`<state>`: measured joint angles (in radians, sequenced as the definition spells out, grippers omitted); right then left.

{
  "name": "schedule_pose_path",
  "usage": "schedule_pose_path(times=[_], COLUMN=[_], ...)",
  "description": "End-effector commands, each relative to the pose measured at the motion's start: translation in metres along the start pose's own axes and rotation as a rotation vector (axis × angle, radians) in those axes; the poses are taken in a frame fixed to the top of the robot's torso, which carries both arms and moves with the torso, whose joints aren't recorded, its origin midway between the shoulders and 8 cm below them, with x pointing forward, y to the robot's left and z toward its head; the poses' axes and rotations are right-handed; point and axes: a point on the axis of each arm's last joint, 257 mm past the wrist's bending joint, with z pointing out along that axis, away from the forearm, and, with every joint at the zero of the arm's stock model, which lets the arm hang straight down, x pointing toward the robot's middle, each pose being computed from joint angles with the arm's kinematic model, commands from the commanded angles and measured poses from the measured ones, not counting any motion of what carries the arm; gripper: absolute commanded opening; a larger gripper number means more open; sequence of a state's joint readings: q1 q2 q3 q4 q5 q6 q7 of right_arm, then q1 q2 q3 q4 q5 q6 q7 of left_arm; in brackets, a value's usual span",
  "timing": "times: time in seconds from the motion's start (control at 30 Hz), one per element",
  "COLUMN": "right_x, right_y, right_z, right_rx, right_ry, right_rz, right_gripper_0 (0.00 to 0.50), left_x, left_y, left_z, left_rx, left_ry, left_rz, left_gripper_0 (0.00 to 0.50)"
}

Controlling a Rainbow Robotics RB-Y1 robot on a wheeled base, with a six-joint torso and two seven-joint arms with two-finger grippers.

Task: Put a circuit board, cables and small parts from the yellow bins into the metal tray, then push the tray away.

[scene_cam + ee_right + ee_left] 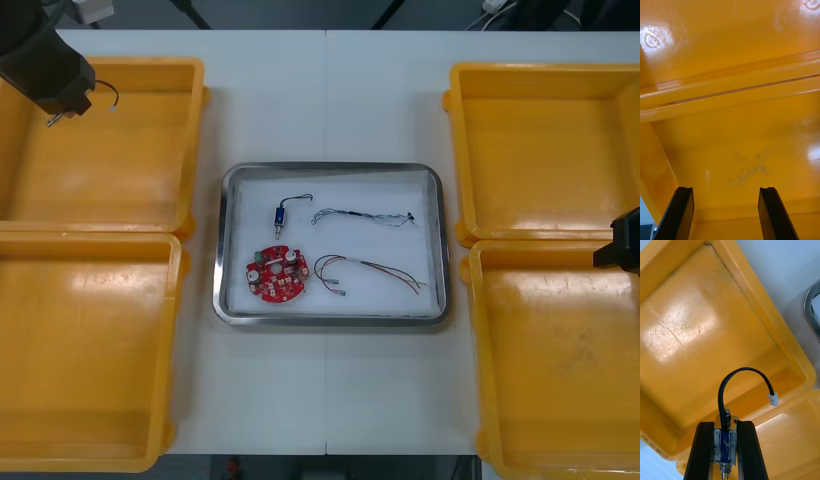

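My left gripper (62,108) hangs over the far left yellow bin (120,170), shut on a small metal part (725,448) with a blue body. The part's black cable (741,371) arches up from between the fingers and ends in a white plug (772,399). The metal tray (330,168) at the table's middle holds a round red circuit board (276,273), another blue small part (281,215), a twisted blue and white cable (365,216) and a red and yellow cable (370,270). My right gripper (726,189) stands open over the near right bin (745,150), nothing between its fingers.
Four yellow bins flank the tray: near left bin (80,350), far right bin (550,140) and near right bin (560,370) look bare inside. The tray's rim (810,309) shows beyond the left bin's corner. White table strips run between bins and tray.
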<state>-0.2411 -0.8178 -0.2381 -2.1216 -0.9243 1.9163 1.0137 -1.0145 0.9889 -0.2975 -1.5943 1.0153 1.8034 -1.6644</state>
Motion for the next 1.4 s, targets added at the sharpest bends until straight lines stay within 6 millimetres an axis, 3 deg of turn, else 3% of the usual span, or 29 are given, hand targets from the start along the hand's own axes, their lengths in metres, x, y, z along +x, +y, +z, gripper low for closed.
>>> schedule_pose_path(times=[0.03, 0.23, 0.7, 1.13, 1.4], right_x=[-0.001, 0.002, 0.002, 0.002, 0.002], right_y=[-0.008, -0.008, -0.008, -0.008, -0.008], right_z=[-0.010, -0.010, -0.010, -0.010, -0.010], right_rx=[0.013, 0.014, 0.014, 0.014, 0.014], right_ry=[-0.023, -0.019, -0.019, -0.019, -0.019], right_rz=[0.046, 0.036, 0.036, 0.036, 0.036], right_gripper_0=[0.500, 0.500, 0.500, 0.500, 0.500], left_x=[-0.018, -0.022, -0.052, -0.075, -0.088], left_y=[-0.017, -0.053, -0.155, -0.232, -0.260], left_z=[-0.019, 0.001, 0.072, 0.092, 0.107], left_rx=[0.013, 0.009, -0.007, 0.008, 0.012], left_ry=[-0.036, 0.004, -0.014, -0.059, -0.129], left_rz=[-0.290, -0.352, -0.502, -0.611, -0.634], left_gripper_0=[0.000, 0.000, 0.000, 0.000, 0.000])
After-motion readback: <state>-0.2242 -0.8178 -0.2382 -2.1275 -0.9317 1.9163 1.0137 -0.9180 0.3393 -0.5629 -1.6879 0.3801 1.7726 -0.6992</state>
